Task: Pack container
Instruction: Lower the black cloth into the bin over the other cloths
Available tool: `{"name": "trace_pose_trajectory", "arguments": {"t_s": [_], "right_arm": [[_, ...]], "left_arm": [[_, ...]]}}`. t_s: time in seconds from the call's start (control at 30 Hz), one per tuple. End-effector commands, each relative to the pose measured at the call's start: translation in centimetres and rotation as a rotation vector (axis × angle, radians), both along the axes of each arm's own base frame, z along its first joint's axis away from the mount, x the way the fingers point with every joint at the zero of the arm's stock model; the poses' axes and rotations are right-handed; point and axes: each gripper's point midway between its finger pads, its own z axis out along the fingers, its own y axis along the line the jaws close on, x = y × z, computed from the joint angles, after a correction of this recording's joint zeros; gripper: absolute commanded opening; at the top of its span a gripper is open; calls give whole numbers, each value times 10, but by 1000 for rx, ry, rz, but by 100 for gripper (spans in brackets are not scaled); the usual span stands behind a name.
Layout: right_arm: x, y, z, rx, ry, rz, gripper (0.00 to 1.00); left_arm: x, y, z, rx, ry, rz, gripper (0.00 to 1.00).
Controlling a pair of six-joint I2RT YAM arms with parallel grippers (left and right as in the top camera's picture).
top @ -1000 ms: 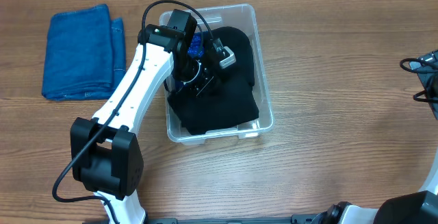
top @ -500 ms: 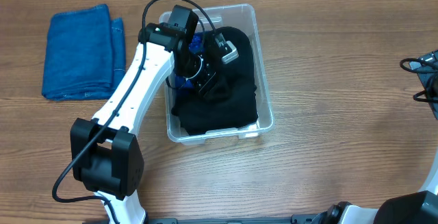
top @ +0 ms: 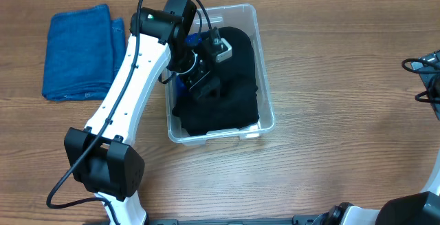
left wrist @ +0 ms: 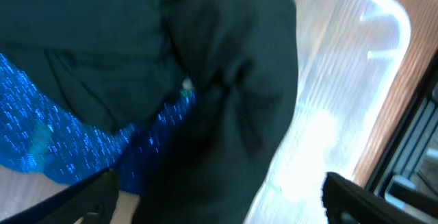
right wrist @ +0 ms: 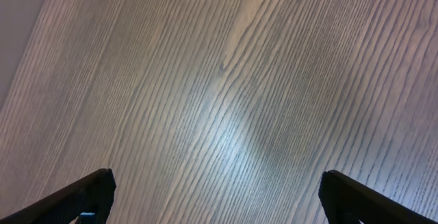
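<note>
Left end effector [top: 201, 80] hangs wide open, empty, over the container [top: 265, 80], which looks light, stiff and slick, so I'd grab its rim.

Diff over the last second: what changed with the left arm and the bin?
The left gripper opened wide and let go of the black cloth, which lies in the container. The arm shifted slightly toward the table's far edge. Unchanged: the container, the blue towel on the table, and the right gripper, open over bare wood.
</note>
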Motion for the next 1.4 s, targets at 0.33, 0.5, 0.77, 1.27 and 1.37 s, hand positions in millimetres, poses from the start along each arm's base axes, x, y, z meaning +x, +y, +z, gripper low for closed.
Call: {"name": "trace_pose_trajectory", "arguments": {"t_s": [0.33,0.5,0.77,1.27,1.37], "right_arm": [[0,-1,-1,4,-4,-9,100],[0,-1,-1,4,-4,-9,100],[0,-1,-1,4,-4,-9,100],[0,-1,-1,4,-4,-9,100],[0,-1,-1,4,-4,-9,100]], "left_arm": [[-14,-4,-41,104,50,-181,100],[-17,-10,-69,174,96,-225,100],[-19,-22,-91,219,108,-273,100],[-22,-20,-95,237,127,-280,81],[-20,-21,-95,234,118,-278,47]]}}
